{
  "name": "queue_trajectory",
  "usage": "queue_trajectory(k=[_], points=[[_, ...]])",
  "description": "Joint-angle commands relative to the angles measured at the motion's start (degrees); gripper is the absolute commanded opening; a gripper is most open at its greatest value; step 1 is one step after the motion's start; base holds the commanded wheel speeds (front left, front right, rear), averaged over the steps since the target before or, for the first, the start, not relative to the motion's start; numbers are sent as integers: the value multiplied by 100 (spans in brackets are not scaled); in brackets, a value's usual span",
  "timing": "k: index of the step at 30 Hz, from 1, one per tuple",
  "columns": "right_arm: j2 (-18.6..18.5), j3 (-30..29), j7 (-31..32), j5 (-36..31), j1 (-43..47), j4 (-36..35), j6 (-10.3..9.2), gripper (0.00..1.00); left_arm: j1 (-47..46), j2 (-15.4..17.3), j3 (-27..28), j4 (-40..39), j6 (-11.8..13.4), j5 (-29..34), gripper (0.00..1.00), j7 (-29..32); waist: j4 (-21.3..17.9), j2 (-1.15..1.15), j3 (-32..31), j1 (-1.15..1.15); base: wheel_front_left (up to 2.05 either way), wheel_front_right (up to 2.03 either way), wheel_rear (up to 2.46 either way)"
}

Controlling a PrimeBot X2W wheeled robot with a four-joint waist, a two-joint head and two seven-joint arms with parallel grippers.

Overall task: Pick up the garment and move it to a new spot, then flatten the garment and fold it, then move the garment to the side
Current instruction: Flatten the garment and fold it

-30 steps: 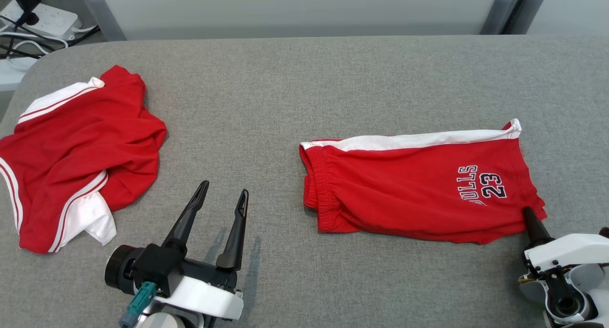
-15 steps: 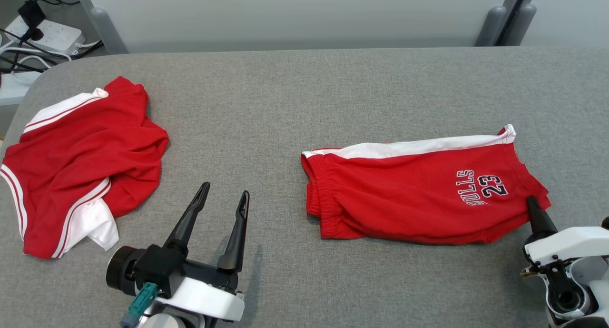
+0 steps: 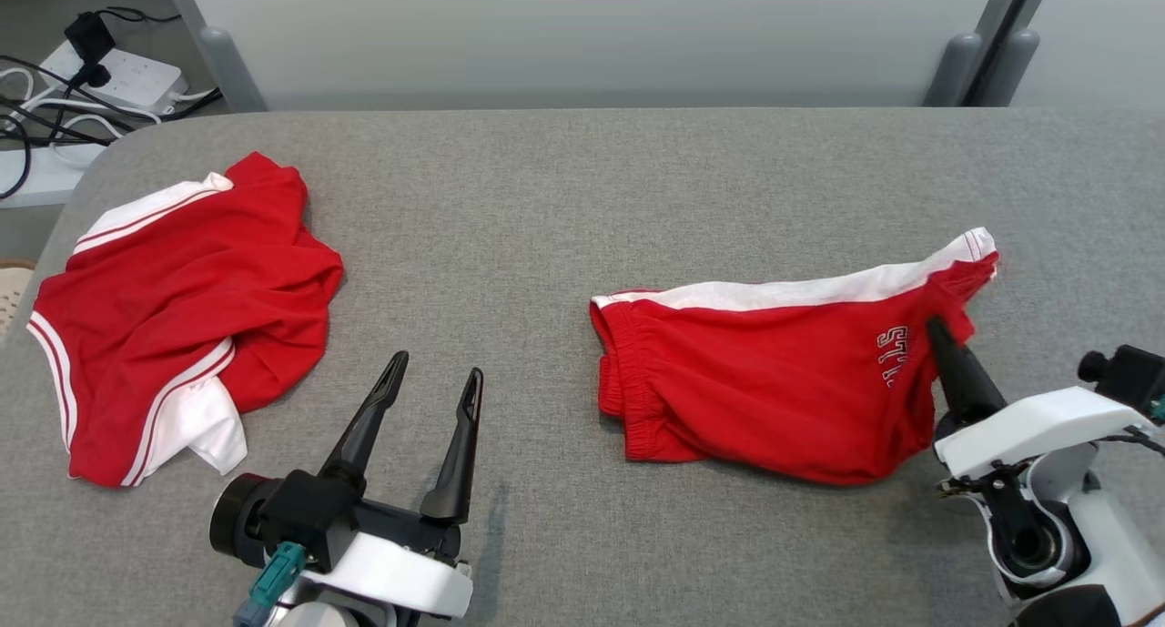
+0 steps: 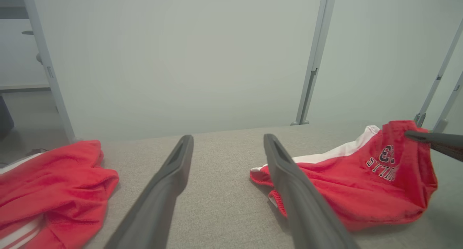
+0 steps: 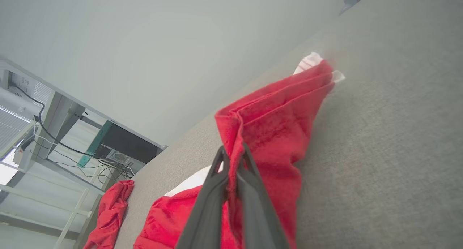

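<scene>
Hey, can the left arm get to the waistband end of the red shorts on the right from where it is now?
Probably yes. The left gripper sits open, with bare table between it and the waistband of the shorts; the right gripper pinches the opposite hem.

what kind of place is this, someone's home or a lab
Most likely a lab or office test bay, not a home: a grey fabric-covered table, plain pale partition panels on grey metal posts behind it, and a white power strip on the floor.
</scene>
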Motion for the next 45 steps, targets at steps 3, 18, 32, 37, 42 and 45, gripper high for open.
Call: queue_trajectory(k=[3, 18, 32, 37, 42, 45], points=[[135, 310, 173, -124, -123, -370, 25, 0, -104, 18, 133, -166, 63, -16, 100, -34, 127, 0, -7, 0, 0, 0, 0], [571, 1224, 667, -348, -330, -719, 25, 0, -85, 18, 58, -208, 156, -140, 100, -34, 599, 0, 54, 0, 0, 0, 0], [680, 1803, 843, -337, -268, -458, 25, 0, -134, 18, 16, -215, 196, -206, 100, -34, 659, 0, 121, 0, 0, 0, 0], [698, 1964, 791, -289, -294, -242, 25, 100, -136, 18, 17, -206, 201, -198, 100, -34, 660, 0, 109, 0, 0, 0, 0], [707, 2182, 764, -238, -301, -104, 25, 100, -125, 18, 38, -186, 196, -192, 100, -34, 641, 0, 76, 0, 0, 0, 0], [711, 2382, 764, -184, -298, -50, 25, 100, -106, 18, 47, -160, 181, -173, 100, -34, 620, 0, 39, 0, 0, 0, 0]])
